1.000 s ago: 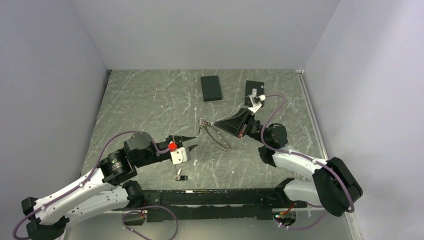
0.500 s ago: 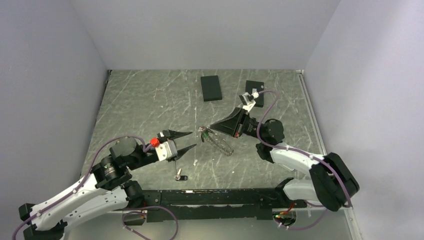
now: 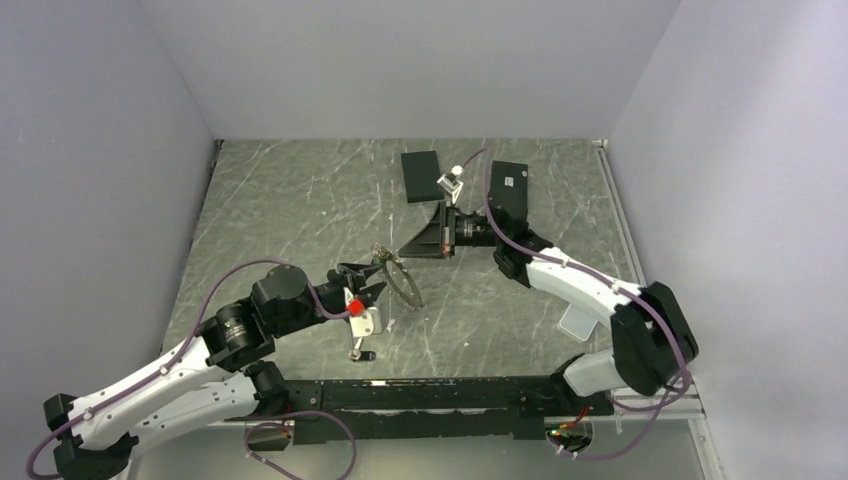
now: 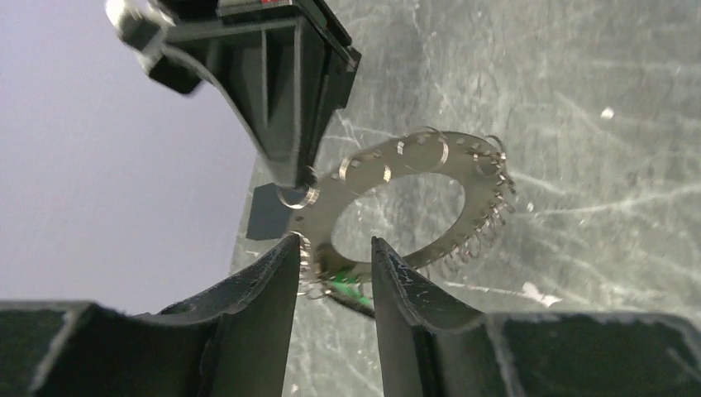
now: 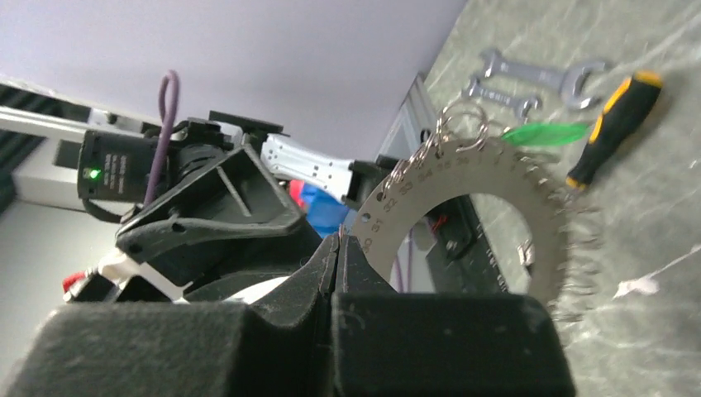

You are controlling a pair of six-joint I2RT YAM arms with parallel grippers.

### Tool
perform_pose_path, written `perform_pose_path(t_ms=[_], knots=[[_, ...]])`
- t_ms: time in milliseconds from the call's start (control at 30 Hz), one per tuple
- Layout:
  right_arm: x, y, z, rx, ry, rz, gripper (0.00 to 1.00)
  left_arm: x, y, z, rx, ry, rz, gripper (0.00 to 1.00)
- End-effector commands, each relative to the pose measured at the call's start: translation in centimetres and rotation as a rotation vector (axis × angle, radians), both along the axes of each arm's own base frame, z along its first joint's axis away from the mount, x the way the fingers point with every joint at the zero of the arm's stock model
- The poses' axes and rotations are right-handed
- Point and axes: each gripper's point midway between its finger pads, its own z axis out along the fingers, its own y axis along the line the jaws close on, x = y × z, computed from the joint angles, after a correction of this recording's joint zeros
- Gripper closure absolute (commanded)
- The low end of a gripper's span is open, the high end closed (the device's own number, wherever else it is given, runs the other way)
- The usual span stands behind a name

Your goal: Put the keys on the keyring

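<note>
My right gripper is shut on the rim of the keyring, a flat grey ring held tilted above the table. In the right wrist view its pads pinch the numbered edge of the keyring. My left gripper stands open at the ring's lower rim, with the green tag between its fingertips. One of the keys, with a black head, lies on the table just below the left gripper.
Two black boxes lie at the back of the table. The right wrist view shows two silver wrenches and a black-and-yellow screwdriver on the table beyond the ring.
My right arm has swung left, carrying the keyring toward the left gripper. The left gripper pulled back with jaws wider, then came forward to the ring's edge with jaws narrower.
</note>
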Motion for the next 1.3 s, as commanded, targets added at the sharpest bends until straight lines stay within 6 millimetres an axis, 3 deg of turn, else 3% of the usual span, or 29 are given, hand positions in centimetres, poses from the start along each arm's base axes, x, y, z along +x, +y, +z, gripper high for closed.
perform_pose_path(t_ms=[0,133,467,500,533,567,800,900,1000,1067,1167,1267], knots=[[-1.3,0.3,-1.2,-0.001,0.17,0.112,1.0,0.5,0.8,1.6,0.148,-0.187,-0.03,0.58],[-1.6,0.5,-1.3,0.051,0.221,0.146,1.0,0.5,1.2,2.0,0.193,-0.257,-0.048,0.57],[-2.5,0.4,1.2,0.184,0.283,0.24,1.0,0.0,0.2,1.1,0.238,-0.273,-0.126,0.58],[-2.6,0.4,1.3,0.193,0.299,0.248,0.52,0.1,0.1,1.1,0.239,-0.277,-0.126,0.58],[-2.8,0.4,1.3,0.2,0.305,0.255,0.97,0.2,-0.1,1.0,0.24,-0.283,-0.126,0.59],[-2.9,0.5,1.3,0.204,0.309,0.261,1.0,0.3,-0.1,1.1,0.237,-0.293,-0.123,0.59],[-3.9,1.1,1.6,0.209,0.293,0.289,1.0,0.2,-1.1,1.4,0.21,-0.317,-0.154,0.62],[-3.6,1.3,0.6,0.155,0.288,0.262,1.0,0.3,-0.6,1.0,0.221,-0.295,-0.134,0.63],[-2.6,1.4,-1.7,0.019,0.236,0.17,1.0,-0.1,-0.4,0.4,0.185,-0.246,-0.125,0.62],[-1.1,0.8,-3.6,-0.107,0.112,0.059,1.0,-0.5,-0.2,-0.3,0.162,-0.197,-0.123,0.62],[1.6,-1.4,-6.3,-0.321,0.012,-0.126,1.0,-1.4,-0.3,-1.3,0.101,-0.097,-0.128,0.6],[4.6,-5.1,-10.0,-0.579,-0.035,-0.364,1.0,-2.2,-0.6,-1.9,0.029,-0.011,-0.132,0.56]])
